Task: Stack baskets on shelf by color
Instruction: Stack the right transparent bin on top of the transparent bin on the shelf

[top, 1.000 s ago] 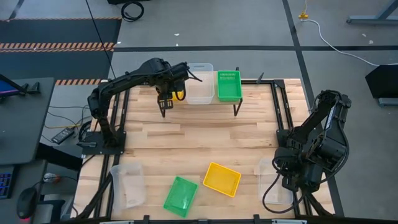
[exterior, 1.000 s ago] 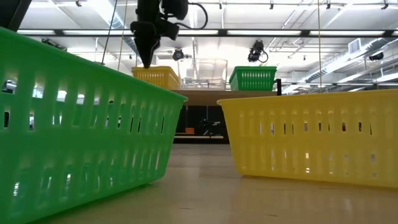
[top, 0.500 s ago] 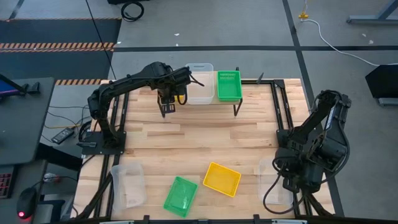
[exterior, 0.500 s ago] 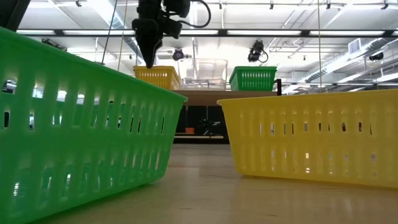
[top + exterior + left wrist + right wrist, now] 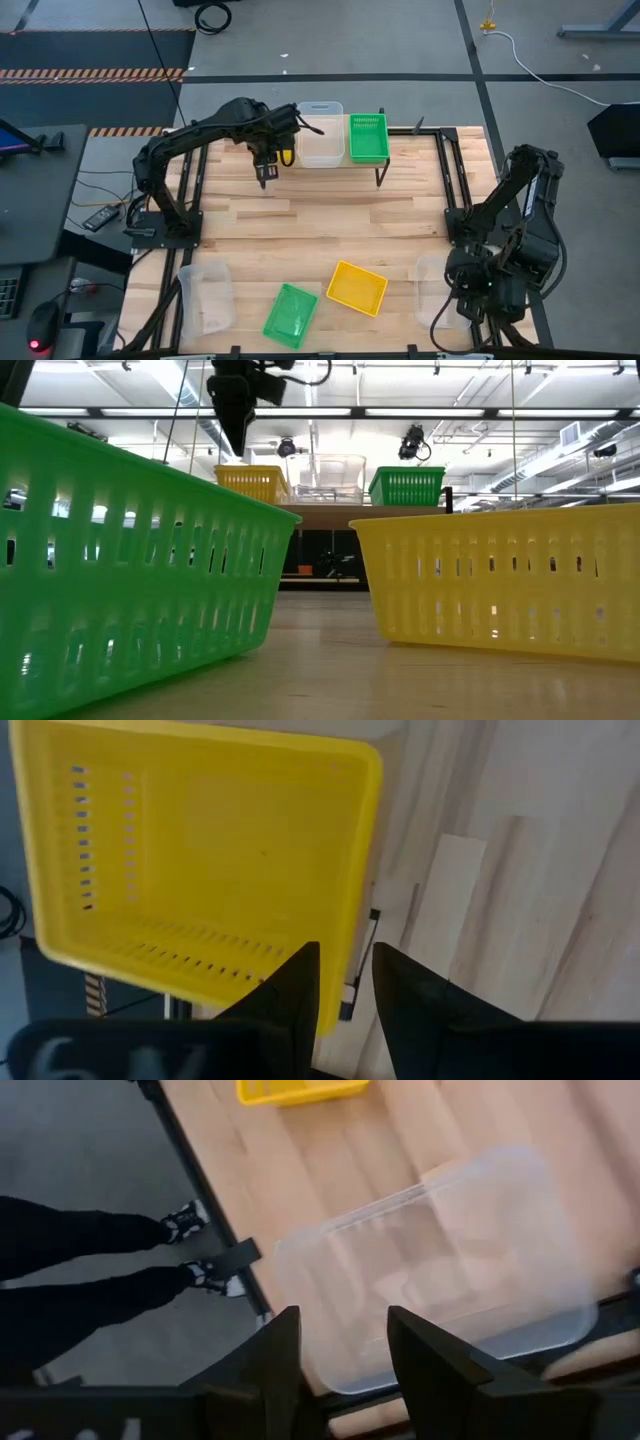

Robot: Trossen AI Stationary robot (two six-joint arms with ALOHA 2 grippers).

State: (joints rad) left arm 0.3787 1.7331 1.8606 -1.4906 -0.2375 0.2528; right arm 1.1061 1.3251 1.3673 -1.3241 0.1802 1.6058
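- The desk (image 5: pixel 300 225) is made of pale wood planks, and it stands on a grey floor in a big room with long ceiling lights.
- The shelf (image 5: pixel 400 142) sits at the 12 o'clock edge of the desk.
- On the shelf are a yellow basket (image 5: pixel 200 870), a clear basket (image 5: pixel 321 134) and a green basket (image 5: pixel 368 137), side by side.
- The left pincer (image 5: pixel 266 172) hangs just above the yellow basket's near rim. Its two fingers are only a little apart. It holds nothing.
- The right pincer (image 5: pixel 340 1350) is at 4 o'clock on the desk, over another clear basket (image 5: pixel 450 1270). Its fingers are partly open, and it holds nothing.
- At 6 o'clock lie a second green basket (image 5: pixel 290 315) and a second yellow basket (image 5: pixel 357 288), close together.
- A third clear basket (image 5: pixel 205 297) sits at 7 o'clock.
- A person's legs and shoes (image 5: pixel 205 1250) show on the floor beside the desk.
- No words or labels can be read.
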